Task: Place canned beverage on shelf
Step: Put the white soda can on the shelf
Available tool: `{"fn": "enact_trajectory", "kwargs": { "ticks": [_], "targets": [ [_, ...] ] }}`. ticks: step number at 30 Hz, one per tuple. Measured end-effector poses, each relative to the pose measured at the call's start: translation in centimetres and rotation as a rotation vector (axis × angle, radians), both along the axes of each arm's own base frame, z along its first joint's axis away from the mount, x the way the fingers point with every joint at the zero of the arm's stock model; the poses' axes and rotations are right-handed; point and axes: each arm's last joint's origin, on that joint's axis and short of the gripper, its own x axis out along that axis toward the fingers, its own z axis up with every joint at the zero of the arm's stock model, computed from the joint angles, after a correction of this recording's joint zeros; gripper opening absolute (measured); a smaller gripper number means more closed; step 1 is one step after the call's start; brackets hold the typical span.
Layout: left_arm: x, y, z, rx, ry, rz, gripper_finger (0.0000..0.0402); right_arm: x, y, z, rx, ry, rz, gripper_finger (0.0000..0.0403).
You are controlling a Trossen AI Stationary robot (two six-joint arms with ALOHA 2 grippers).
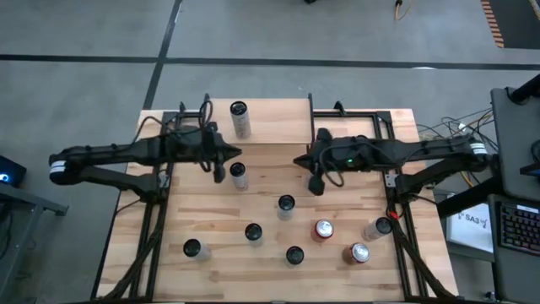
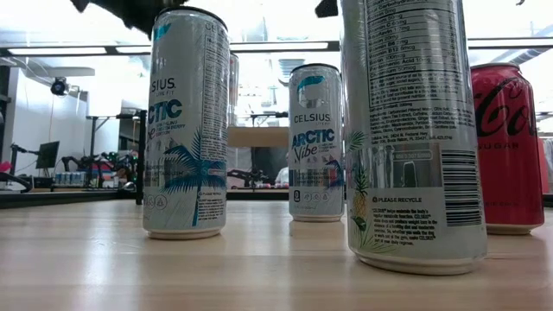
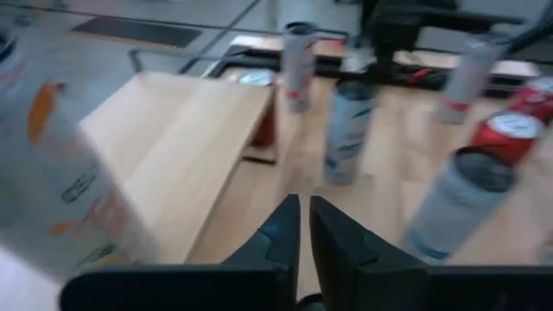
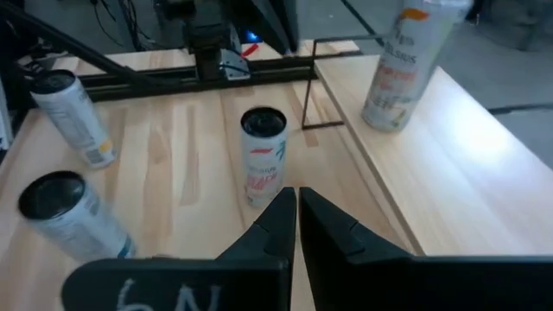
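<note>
While one can (image 1: 240, 119) tops shelf (image 1: 278, 121), board stays open.

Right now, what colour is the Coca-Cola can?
Red with black script, on the Coca-Cola can; low view shows it best.

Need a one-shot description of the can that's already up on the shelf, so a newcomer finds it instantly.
Start at the shelf, the light raised board along the table's far edge, between the two arms. One can stands upright on its left part, a slim white one with orange print in the right wrist view. It is the only can on the raised board; all the others stand on the tabletop.
</note>
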Motion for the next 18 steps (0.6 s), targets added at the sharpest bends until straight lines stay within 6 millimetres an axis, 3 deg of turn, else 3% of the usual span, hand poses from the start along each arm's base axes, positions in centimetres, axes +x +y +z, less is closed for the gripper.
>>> {"fn": "enact_trajectory", "kwargs": {
  "ticks": [6,13,18],
  "targets": [
    [0.4,1.5,-1.7,0.045,0.022,0.089,0.0001,3.0,-1.4,-1.0,-0.063,-0.032,-0.042,0.0009],
    [0.4,3.7,-2.0,0.095,0.039,0.161,0.0,6.4,-5.5,-2.3,-0.095,-0.031,-0.144,0.0009],
    [0.3,4.1,-1.9,0.082,0.024,0.183,0.0,7.7,-7.7,-3.0,-0.061,-0.017,-0.186,0.0009]
  ]
}}
